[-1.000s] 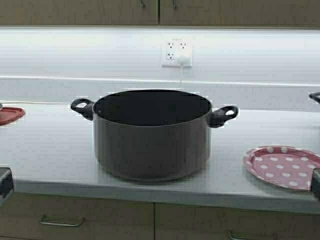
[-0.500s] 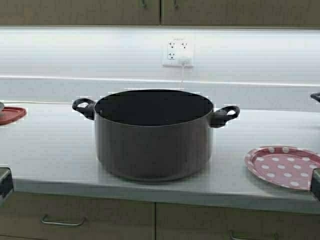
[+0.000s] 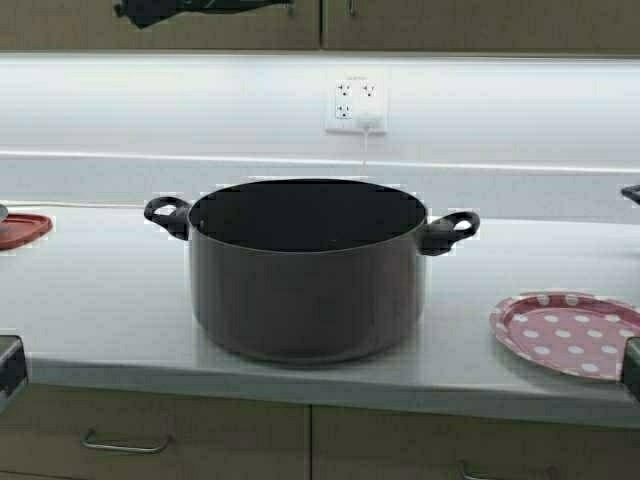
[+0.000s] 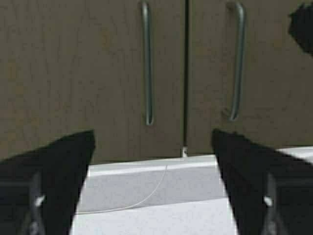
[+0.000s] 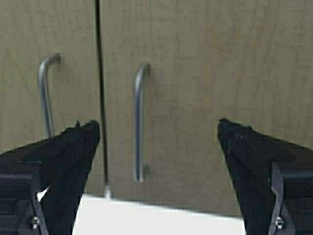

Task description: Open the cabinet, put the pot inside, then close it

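Observation:
The pot, wide and grey-brown with two black loop handles, stands empty in the middle of the counter in the high view. Above it, only the lower edge of the cabinet shows. Both wrist views face its two beige doors, which are shut. My left gripper is open and holds nothing, with the left door's handle straight ahead. In the high view it shows as a dark shape, the left gripper, before the left door. My right gripper is open too, facing the right door's handle.
A red plate with white dots lies on the counter at the right. A red lid lies at the far left. A wall outlet has a white cord hanging from it. Base cupboards with drawer handles run below.
The left gripper has come into the top left of the high view, in front of the cabinet. The robot shifted very slightly at first; the pot stands as before.

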Available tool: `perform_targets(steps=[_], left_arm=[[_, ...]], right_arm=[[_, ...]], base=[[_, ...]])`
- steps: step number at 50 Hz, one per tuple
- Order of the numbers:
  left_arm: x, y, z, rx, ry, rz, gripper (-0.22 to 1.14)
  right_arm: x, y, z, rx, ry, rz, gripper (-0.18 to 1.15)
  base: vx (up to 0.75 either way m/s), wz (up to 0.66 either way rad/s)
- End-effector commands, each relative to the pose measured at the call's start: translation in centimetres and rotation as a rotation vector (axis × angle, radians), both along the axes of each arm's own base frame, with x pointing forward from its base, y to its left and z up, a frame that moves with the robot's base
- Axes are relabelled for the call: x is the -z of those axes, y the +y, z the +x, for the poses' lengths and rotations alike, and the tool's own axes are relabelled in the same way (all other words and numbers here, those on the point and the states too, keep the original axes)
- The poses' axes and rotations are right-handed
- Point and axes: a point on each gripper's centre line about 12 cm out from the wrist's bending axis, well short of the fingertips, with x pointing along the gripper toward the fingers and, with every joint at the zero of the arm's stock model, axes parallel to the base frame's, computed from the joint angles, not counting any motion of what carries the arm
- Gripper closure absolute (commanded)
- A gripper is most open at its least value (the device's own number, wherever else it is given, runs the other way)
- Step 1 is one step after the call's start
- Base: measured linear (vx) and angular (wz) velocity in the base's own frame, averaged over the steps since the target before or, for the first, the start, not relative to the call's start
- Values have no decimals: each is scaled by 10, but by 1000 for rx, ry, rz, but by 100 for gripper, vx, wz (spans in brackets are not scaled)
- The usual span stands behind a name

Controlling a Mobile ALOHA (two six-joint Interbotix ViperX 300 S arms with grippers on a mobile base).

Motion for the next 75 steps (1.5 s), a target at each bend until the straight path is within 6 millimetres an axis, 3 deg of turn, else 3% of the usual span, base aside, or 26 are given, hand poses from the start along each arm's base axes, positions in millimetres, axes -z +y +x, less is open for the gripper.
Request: perform_targets(steps=[1, 13, 24, 41, 56, 61, 64, 68, 71, 75], left_arm=[[-12, -16, 20, -4, -44, -37, -10], [-17, -27, 51, -40, -67, -79, -10], [-9, -29, 78, -85, -62, -107, -10], [-13, -35, 94, -100, -80, -138, -9], [-11, -31, 106, -121, -81, -146, -6], [-11, -31, 107, -124, -80, -136, 25], [-12, -32, 108, -120, -77, -137, 59], [-14, -32, 110, -109, -55, -137, 104], [-14, -33, 112, -102, -39, -135, 106], [-16, -33, 112, -96, -32, -144, 87]], right_arm=[[-19, -2, 14, 32, -39, 37, -5], [-20, -9, 44, 61, -29, 48, -5], [-20, 2, 61, 55, -33, 54, -5], [-4, 12, 78, 71, -19, 45, -5], [-8, 11, 93, 92, -37, 61, -3], [-10, 12, 93, 93, -43, 63, 16], [-7, 13, 95, 92, -37, 59, 41], [-4, 13, 96, 91, -31, 55, 83], [0, 12, 95, 92, -25, 49, 105], [5, 11, 94, 92, -13, 40, 98]], base=[[0, 0], [0, 0], [0, 0], [0, 0], [0, 0], [0, 0], [0, 0], [0, 0], [0, 0], [0, 0]])
